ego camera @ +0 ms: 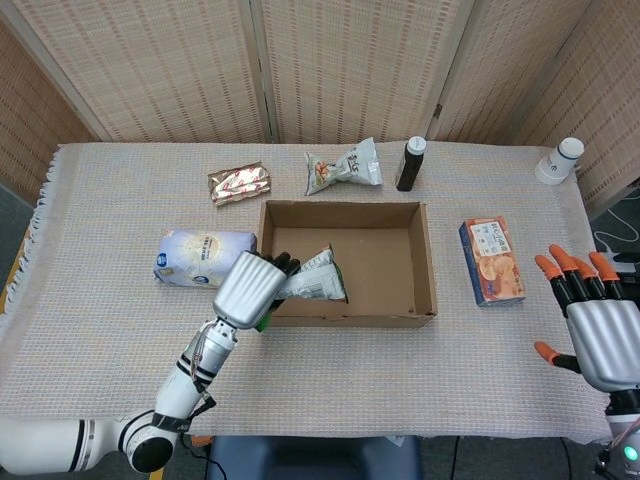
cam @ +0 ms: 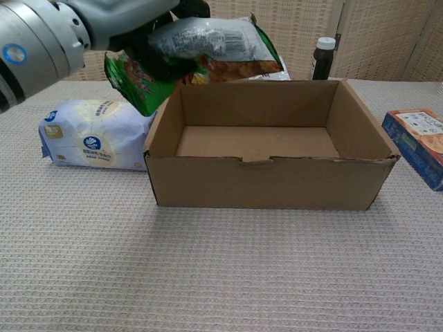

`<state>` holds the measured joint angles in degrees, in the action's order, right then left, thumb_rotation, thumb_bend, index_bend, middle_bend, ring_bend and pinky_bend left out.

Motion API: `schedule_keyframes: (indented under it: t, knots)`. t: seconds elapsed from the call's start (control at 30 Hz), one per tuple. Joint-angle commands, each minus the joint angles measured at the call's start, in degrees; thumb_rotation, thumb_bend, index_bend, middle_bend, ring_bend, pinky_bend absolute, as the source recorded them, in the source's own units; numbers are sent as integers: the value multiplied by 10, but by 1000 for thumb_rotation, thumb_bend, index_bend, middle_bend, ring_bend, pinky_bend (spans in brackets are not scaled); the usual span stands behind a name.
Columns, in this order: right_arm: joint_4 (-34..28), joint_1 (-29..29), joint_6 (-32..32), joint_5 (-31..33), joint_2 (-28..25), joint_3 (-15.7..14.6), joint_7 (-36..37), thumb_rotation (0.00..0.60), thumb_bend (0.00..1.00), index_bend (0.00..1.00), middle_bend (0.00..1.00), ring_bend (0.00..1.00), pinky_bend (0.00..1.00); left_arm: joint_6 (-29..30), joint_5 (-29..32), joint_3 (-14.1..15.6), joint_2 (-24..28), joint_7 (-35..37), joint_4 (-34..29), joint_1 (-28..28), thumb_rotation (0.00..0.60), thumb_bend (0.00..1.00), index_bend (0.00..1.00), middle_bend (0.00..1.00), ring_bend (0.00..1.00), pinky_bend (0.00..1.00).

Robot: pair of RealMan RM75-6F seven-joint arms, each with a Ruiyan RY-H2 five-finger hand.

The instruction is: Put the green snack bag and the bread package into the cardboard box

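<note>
The table [ego camera: 120, 340], covered in a pale woven cloth, carried everything, and the open brown cardboard box [ego camera: 424, 262] sat at its middle with its floor bare. Just beside the box's left wall lay the bread package [ego camera: 196, 257], a plump white-and-blue plastic-wrapped loaf resting on its side, untouched by either hand.

The left hand [ego camera: 250, 288] was raised over the box's front-left corner with its fingers clenched around the green snack bag [cam: 208, 47], a crinkly foil pouch, silver and green with a printed picture. In the chest view the bag hung above the box's left rim, tilted, partly over the opening and not yet inside. The right hand [ego camera: 598, 332] was held up above the table near its right edge, well apart from the box, fingers spread and holding nothing.

The bag looked light, puffy and slick, so it would probably crumple under a firm grip and could slide out; holding it across the middle, as here, seemed sound. The bread package appeared soft and easily squashed, and bulkier. It would likely want a broad, gentle hold around its midsection rather than a pinch at an end.

Further off stood a blue biscuit carton [ego camera: 491, 261] right of the box, a dark bottle [ego camera: 410, 164], another pale snack pouch [ego camera: 343, 167], a shiny foil packet [ego camera: 239, 183] and a white bottle [ego camera: 560, 160].
</note>
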<state>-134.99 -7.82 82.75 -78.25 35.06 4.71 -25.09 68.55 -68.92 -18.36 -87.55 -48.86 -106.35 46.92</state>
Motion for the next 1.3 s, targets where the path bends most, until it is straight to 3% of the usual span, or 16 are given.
schedule_keyframes:
  t: [0.03,0.37,0.43,0.5,0.53,0.57,0.67,1.0,1.2,1.3]
  knots:
    - [0,-4,-4,12,3,2,-7,600,27,81,0,0,0,-30,39,-22,-46,31,71,37,600,486,756,839,753,811]
    - [0,-6,-3,23,10,3,-22,600,27,81,0,0,0,-37,76,-52,-120,57,171,96,600,490,741,817,732,792]
    - [0,-6,-2,24,10,3,-22,600,27,81,0,0,0,-58,107,-50,-119,51,168,102,600,462,613,649,554,643]
    - [0,-6,-2,25,10,3,-22,600,27,81,0,0,0,-78,129,-50,-109,44,163,110,600,362,286,275,165,280]
    - [0,-6,-2,25,10,3,-22,600,27,81,0,0,0,-78,135,-50,-108,44,162,112,600,325,166,167,59,177]
    - [0,-6,-2,25,10,3,-22,600,27,81,0,0,0,-76,139,-51,-109,45,163,114,600,308,96,121,20,142]
    - [0,-6,-2,24,9,2,-20,600,26,81,0,0,0,-68,149,-52,-110,45,164,119,600,269,2,63,0,98]
    - [0,-6,-5,22,9,0,-18,600,27,81,0,0,0,-52,155,-40,-75,41,148,118,600,256,0,37,0,86]
    - [0,-6,-9,19,9,-2,-19,600,27,81,0,0,0,-81,217,-17,19,11,116,98,600,256,0,75,2,87]
    - [0,-7,-12,18,11,-4,-20,600,26,81,0,0,0,-128,280,-1,90,-2,92,92,600,248,0,23,0,78]
